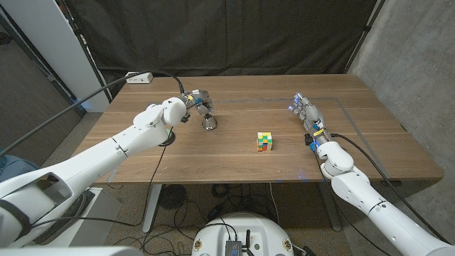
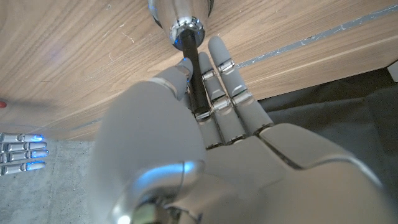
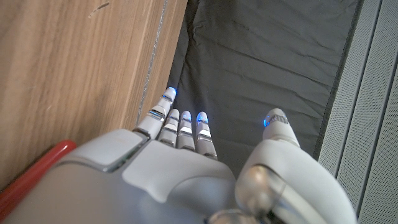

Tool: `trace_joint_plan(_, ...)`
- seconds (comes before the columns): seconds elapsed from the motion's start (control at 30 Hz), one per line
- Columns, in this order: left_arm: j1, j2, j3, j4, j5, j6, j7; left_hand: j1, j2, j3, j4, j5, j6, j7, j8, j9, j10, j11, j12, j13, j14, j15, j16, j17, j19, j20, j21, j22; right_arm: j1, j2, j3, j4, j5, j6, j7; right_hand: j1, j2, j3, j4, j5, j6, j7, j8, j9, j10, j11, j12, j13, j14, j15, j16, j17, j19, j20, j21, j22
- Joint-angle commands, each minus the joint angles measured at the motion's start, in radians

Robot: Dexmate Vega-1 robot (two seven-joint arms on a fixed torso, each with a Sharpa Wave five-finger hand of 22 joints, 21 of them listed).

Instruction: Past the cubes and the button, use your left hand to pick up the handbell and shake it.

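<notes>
On the wooden table (image 1: 213, 153), the left hand (image 1: 197, 98) grips the black handle of the shiny silver metal handbell (image 1: 209, 123), thumb and fingers (image 2: 219, 74) pinching the stem (the bell's mouth seems on or just above the wood). Right of it stands a multicoloured cube stack (image 1: 264, 141). Farther right, the right hand (image 1: 305, 110) holds nothing, its fingers (image 3: 179, 129) straight and side by side, the thumb apart.
</notes>
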Motion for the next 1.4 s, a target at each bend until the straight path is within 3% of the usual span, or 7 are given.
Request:
trace_joint_plan(0.03, 0.005, 0.012, 0.004, -0.024, 0.037, 0.018, -0.022, -0.029, -0.010, -0.001, 0.011, 0.000, -0.003, -0.005, -0.007, 0.000, -0.009, -0.005, -0.006, -0.006, -0.011, 0.005, -0.005, -0.001, -0.013, 0.004, -0.004, 0.000, -0.011, -0.005, 0.004, -0.009, 0.002, 0.004, 0.000, 0.011, 0.003, -0.003, -0.003, 0.005, 0.011, -0.002, -0.002, 0.004, 0.011, 0.001, 0.001, 0.002, 0.007, 0.005, 0.000, 0.004, 0.005, 0.000, -0.003, 0.004)
trace_joint_plan(0.8, 0.022, 0.022, -0.002, -0.049, 0.074, 0.022, -0.043, -0.150, -0.022, -0.034, 0.048, -0.002, -0.033, -0.003, -0.050, -0.012, -0.059, 0.022, -0.019, -0.054, -0.088, 0.049, -0.021, -0.012, -0.080, 0.030, -0.032, -0.001, -0.030, -0.014, 0.005, -0.031, 0.001, 0.000, -0.003, 0.012, 0.003, -0.003, -0.003, 0.005, 0.010, -0.003, -0.002, 0.004, 0.012, 0.000, 0.002, 0.002, 0.008, 0.006, 0.000, 0.004, 0.005, 0.000, -0.003, 0.004)
trace_joint_plan(0.97, 0.027, 0.026, -0.005, -0.054, 0.085, 0.019, -0.039, -0.185, -0.021, -0.042, 0.046, -0.003, -0.078, -0.005, -0.080, -0.019, -0.130, 0.038, -0.029, -0.078, -0.190, 0.079, -0.036, -0.016, -0.162, 0.055, -0.071, -0.001, -0.032, -0.013, 0.005, -0.034, -0.002, 0.001, -0.005, 0.012, 0.003, -0.004, -0.003, 0.005, 0.011, -0.003, -0.002, 0.004, 0.013, -0.001, 0.002, 0.002, 0.009, 0.007, 0.000, 0.004, 0.005, 0.000, -0.003, 0.004)
trace_joint_plan(1.03, 0.027, 0.027, -0.003, -0.056, 0.094, 0.019, -0.042, -0.198, -0.026, -0.048, 0.039, -0.003, -0.105, -0.009, -0.093, -0.022, -0.180, 0.043, -0.032, -0.091, -0.251, 0.097, -0.040, -0.018, -0.231, 0.078, -0.103, -0.002, -0.033, -0.014, 0.004, -0.036, -0.005, 0.000, -0.008, 0.012, 0.003, -0.004, -0.003, 0.005, 0.011, -0.003, -0.002, 0.004, 0.012, -0.001, 0.002, 0.002, 0.008, 0.006, 0.000, 0.004, 0.004, 0.001, -0.003, 0.004)
trace_joint_plan(1.2, 0.029, 0.028, -0.002, -0.055, 0.107, 0.015, -0.048, -0.277, -0.017, -0.076, 0.052, -0.006, -0.238, -0.009, -0.120, -0.033, -0.347, 0.075, -0.036, -0.133, -0.413, 0.133, -0.039, -0.022, -0.383, 0.128, -0.186, -0.001, -0.036, -0.014, 0.005, -0.043, -0.006, -0.004, -0.013, 0.012, 0.003, -0.004, -0.003, 0.005, 0.010, -0.004, -0.002, 0.004, 0.013, 0.000, 0.002, 0.002, 0.008, 0.007, 0.000, 0.004, 0.004, 0.001, -0.003, 0.004)
trace_joint_plan(1.27, 0.034, 0.029, -0.006, -0.056, 0.110, 0.014, -0.042, -0.307, -0.015, -0.087, 0.056, -0.008, -0.319, -0.012, -0.126, -0.040, -0.406, 0.073, -0.032, -0.151, -0.478, 0.146, -0.038, -0.025, -0.434, 0.148, -0.217, 0.000, -0.036, -0.014, 0.005, -0.046, -0.006, -0.006, -0.016, 0.012, 0.003, -0.004, -0.003, 0.005, 0.011, -0.004, -0.002, 0.004, 0.012, 0.000, 0.002, 0.002, 0.008, 0.007, 0.000, 0.004, 0.004, 0.001, -0.003, 0.004)
trace_joint_plan(1.4, 0.047, 0.028, -0.020, -0.052, 0.096, -0.002, -0.026, -0.367, -0.021, -0.114, 0.066, -0.013, -0.491, -0.011, -0.133, -0.062, -0.511, 0.098, -0.030, -0.182, -0.582, 0.167, -0.041, -0.030, -0.497, 0.179, -0.264, 0.001, -0.035, -0.014, 0.003, -0.047, -0.010, -0.008, -0.017, 0.012, 0.003, -0.004, -0.003, 0.005, 0.010, -0.004, -0.002, 0.004, 0.012, 0.000, 0.002, 0.002, 0.007, 0.006, 0.000, 0.004, 0.003, 0.001, -0.004, 0.004)
